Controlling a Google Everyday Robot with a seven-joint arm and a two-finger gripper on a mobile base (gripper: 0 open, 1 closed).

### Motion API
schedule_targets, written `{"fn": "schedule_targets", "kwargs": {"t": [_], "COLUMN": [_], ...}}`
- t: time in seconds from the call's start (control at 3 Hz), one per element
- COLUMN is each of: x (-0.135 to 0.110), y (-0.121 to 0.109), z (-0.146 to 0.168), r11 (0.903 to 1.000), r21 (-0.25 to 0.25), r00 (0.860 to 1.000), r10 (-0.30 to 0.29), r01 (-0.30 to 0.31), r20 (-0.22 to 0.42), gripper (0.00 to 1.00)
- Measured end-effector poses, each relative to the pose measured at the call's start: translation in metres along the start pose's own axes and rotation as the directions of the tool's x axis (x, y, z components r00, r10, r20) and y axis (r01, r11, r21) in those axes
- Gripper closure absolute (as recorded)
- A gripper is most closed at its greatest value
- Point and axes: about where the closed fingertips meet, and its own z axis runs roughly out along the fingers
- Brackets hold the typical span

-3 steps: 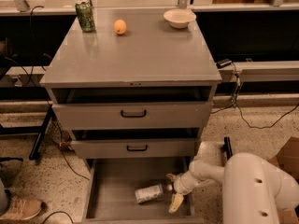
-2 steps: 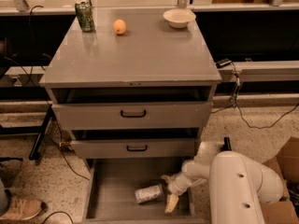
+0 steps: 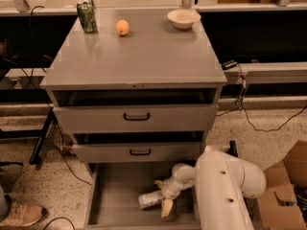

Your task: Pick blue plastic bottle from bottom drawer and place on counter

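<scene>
Step in hand: the grasp, inside the bottom drawer [image 3: 115, 195]. Pick not yet made; placing not begun.

Findings:
- My gripper [image 3: 162, 195] is down in the drawer, right of centre, reaching in from the right on the end of my arm [image 3: 225, 186].
- Its jaws are spread. One fingertip sits behind the bottle [image 3: 147, 200] and the other in front of it, so the bottle's right end lies between them.
- The bottle lies on its side on the drawer floor, long axis roughly left to right.
- Whether either finger already touches it I cannot tell; the fingers and bottle run together at that spot.
- The counter [image 3: 139, 56] carries a can [image 3: 87, 17] at the back left, an orange [image 3: 123, 27] beside it and a bowl [image 3: 183, 18] at the back right. Its front and middle are bare.

Judgement on the next move: press the jaws together on the bottle, squarely across its body, since a round bottle lying flat may roll or squirt out. Then lift out toward the front, because the middle drawer [image 3: 139, 152] overhangs the back of the bottom one, and carry up to the counter's front.
</scene>
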Motion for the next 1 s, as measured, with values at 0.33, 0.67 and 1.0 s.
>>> {"fn": "schedule_targets", "kwargs": {"t": [0.33,0.67,1.0], "x": [-0.016,-0.025,-0.029], "y": [-0.004,-0.004,-0.002], "z": [0.005,0.008,0.012], "r11": [0.999,0.9977,0.9973], "r21": [-0.005,-0.009,-0.015], "r00": [0.999,0.998,0.997], "r10": [-0.043,-0.067,-0.072], "r01": [0.043,0.067,0.072], "r20": [-0.005,-0.001,0.022], "gripper": [0.19,0.42,0.66]}}
